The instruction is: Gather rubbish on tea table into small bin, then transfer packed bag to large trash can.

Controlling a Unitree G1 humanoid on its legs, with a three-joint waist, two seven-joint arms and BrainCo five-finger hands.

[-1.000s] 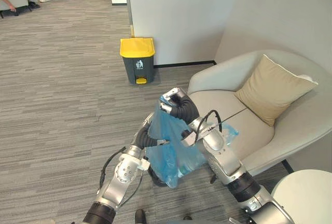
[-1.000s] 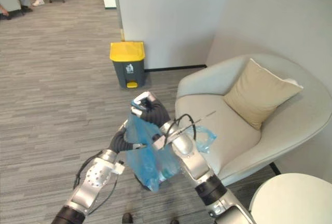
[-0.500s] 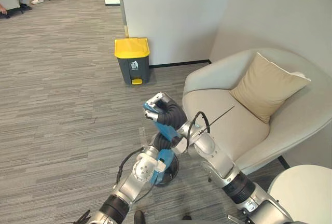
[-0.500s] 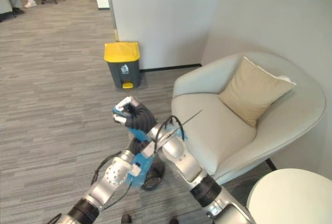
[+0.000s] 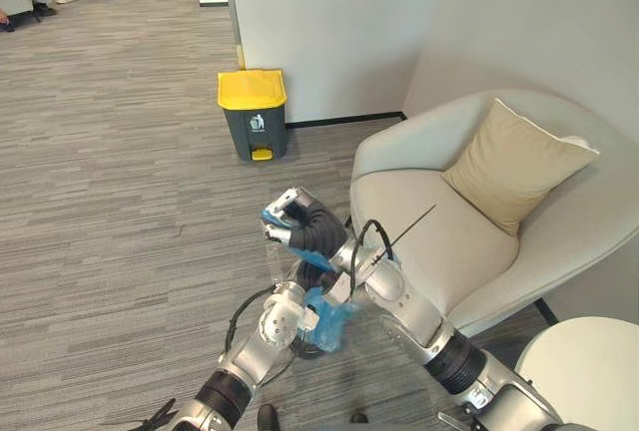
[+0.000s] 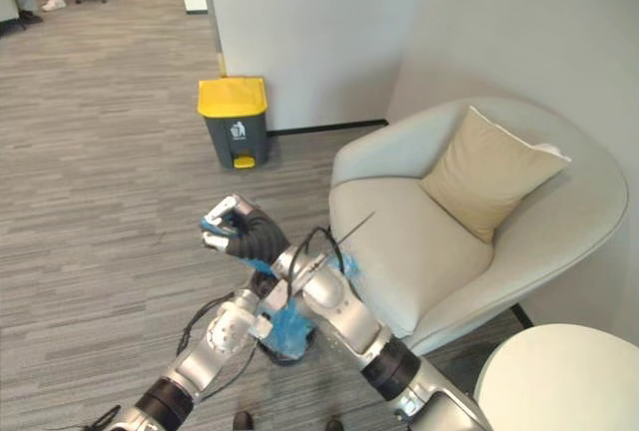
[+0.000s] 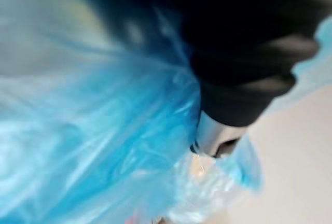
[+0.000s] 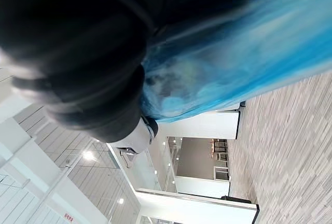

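Currently gripping: the right hand [image 5: 290, 217] is clamping its curled fingers on the gathered neck of the translucent blue plastic rubbish bag [image 6: 290, 323], with a scrap of blue film showing inside the fist.
Left hand: the left hand [image 5: 308, 279] is pressing in low against the bag's body; its grip is buried in the film, so I cannot tell how it is set.
Bag position: the bag is hanging below the raised right hand, its lower part sitting in or just over the small dark round bin [image 6: 278, 353], on the grey striped carpet [image 5: 120, 202] just beside the cream armchair [image 5: 469, 251].
Step judged: the robot is probably handling the packed bag with both hands at the bin; the carry is not yet under way.
Slip risk: one hand is taking most of the load by a thin bunched neck, so slick film could be sliding out of the fist.
Tear risk: stretched film is likely straining where the fingers are biting, and a split would be dropping rubbish onto the carpet.
Snag risk: the bag's bottom may be catching the bin rim and dragging or tipping the bin along.
Spill risk: if the neck is not fully gathered, contents could be escaping as the bag swings.
Target risk: the grey pedal trash can with a yellow lid [image 5: 252, 112] is standing well apart by the wall with its lid down, and both hands are looking busy.
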